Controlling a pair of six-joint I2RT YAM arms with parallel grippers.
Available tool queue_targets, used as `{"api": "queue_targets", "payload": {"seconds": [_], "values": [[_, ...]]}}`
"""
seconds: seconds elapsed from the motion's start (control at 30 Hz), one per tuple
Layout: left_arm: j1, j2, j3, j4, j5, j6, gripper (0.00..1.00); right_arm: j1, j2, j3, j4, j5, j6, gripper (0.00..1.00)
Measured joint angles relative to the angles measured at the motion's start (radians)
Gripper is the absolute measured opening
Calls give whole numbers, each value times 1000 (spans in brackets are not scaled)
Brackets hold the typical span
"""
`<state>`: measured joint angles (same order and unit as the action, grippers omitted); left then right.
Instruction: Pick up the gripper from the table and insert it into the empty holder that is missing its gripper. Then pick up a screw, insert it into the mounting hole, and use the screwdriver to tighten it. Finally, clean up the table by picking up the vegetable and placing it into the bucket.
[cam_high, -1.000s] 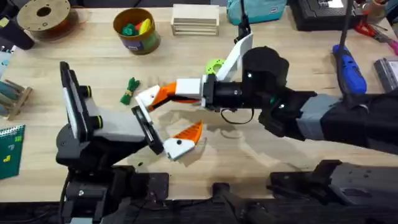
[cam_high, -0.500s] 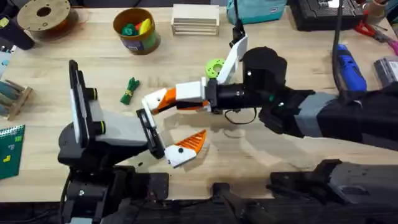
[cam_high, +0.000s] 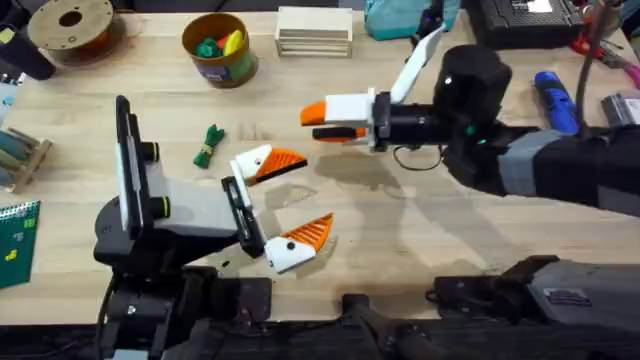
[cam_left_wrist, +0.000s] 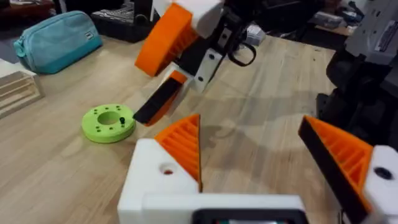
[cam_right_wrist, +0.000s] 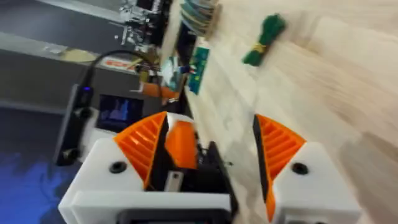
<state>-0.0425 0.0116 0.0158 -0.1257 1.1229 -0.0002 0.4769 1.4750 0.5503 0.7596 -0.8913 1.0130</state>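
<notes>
Right gripper (cam_high: 318, 118) pulled back toward table's far right, away from left gripper (cam_high: 285, 200); its fingers apart. Left fingers spread, both pads on. Vegetable (cam_high: 208, 145) lies left-centre, nearer left arm.

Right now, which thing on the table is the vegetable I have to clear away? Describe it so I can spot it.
Start at the yellow-orange bucket at the far edge of the wooden table, left of centre. Come toward the arms' bases: the vegetable lies alone on bare wood. It is a small dark-green leafy bundle with a tan band, unlike the brighter toys inside the bucket.
</notes>
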Motion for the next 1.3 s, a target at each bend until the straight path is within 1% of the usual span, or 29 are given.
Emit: {"api": "queue_targets", "payload": {"seconds": [0.2,0.23,0.33,0.37,0.4,0.47,0.5,0.57,0.73,0.8,0.93,1.07,1.2,1.3], "values": [[0,0,0,0,3,0,985,-80,0,0,-182,-41,-173,768],[0,0,0,0,3,0,985,-109,0,2,-296,-42,-267,768],[0,0,0,0,3,0,985,-132,0,30,-464,-41,-366,802],[0,0,0,0,3,0,985,-139,0,54,-526,-41,-403,812],[0,0,0,0,3,0,985,-148,0,145,-671,-38,-502,821],[0,0,0,0,3,0,985,-151,0,219,-774,-24,-565,828],[0,0,0,0,3,0,985,-151,0,257,-829,-12,-600,886],[0,0,0,0,3,0,985,-152,0,327,-932,21,-664,919],[0,0,0,0,3,0,986,-153,0,473,-1167,106,-804,922],[0,0,0,0,3,0,985,-153,0,542,-1276,154,-865,922],[0,0,0,0,3,0,986,-153,0,656,-1436,261,-974,926],[0,0,0,0,3,0,986,-152,0,732,-1524,387,-1079,990],[0,0,0,0,3,0,985,-141,0,762,-1574,521,-1163,993],[0,0,0,0,3,0,985,-105,0,762,-1603,630,-1206,993]]}}
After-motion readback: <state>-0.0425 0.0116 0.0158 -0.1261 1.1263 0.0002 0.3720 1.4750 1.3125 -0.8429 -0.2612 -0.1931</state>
